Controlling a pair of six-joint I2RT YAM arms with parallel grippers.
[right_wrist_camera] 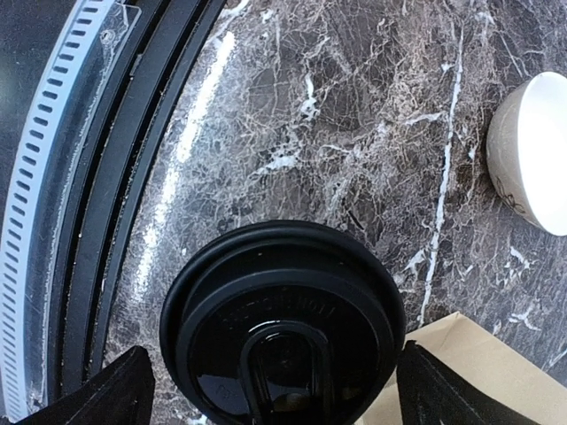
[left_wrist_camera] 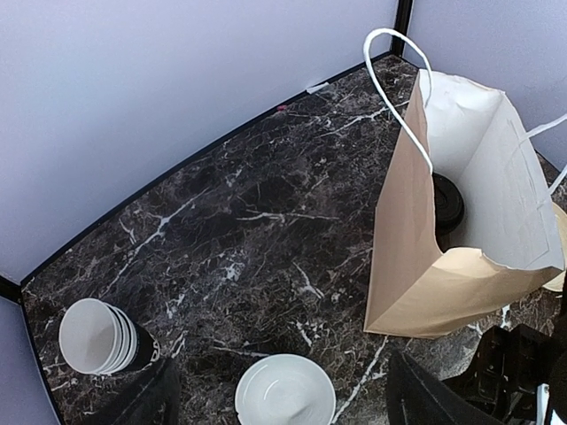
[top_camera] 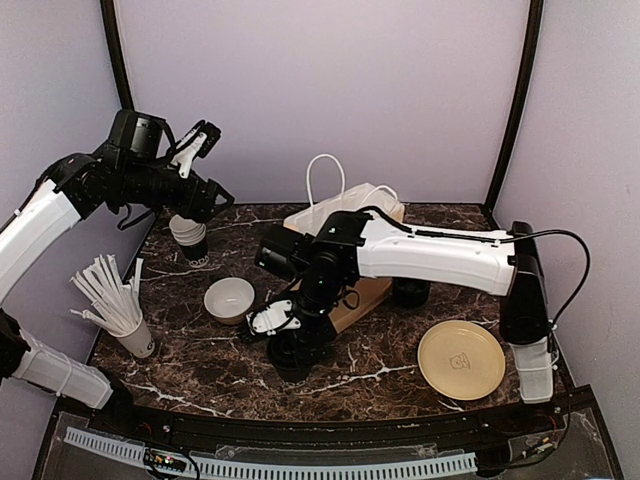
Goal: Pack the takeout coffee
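One lidded coffee cup (right_wrist_camera: 283, 328) is standing upright on the worktop (right_wrist_camera: 354, 133) between the right arm's wide-open jaws, beside the paper bag (left_wrist_camera: 399, 266) holding the other cup (left_wrist_camera: 447, 204). The left jaws are hanging open, farther away.

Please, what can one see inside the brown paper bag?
Inside the paper bag, the left wrist view shows the black lid of one coffee cup against the white lining. The bag's front wall covers the cup's body and the bag's bottom.

Nothing really legible here tbh. The coffee cup lid (right_wrist_camera: 282, 312) has raised lettering, too faint to read. The yellow plate (top_camera: 440, 368) has a tiny center mark, also unreadable.
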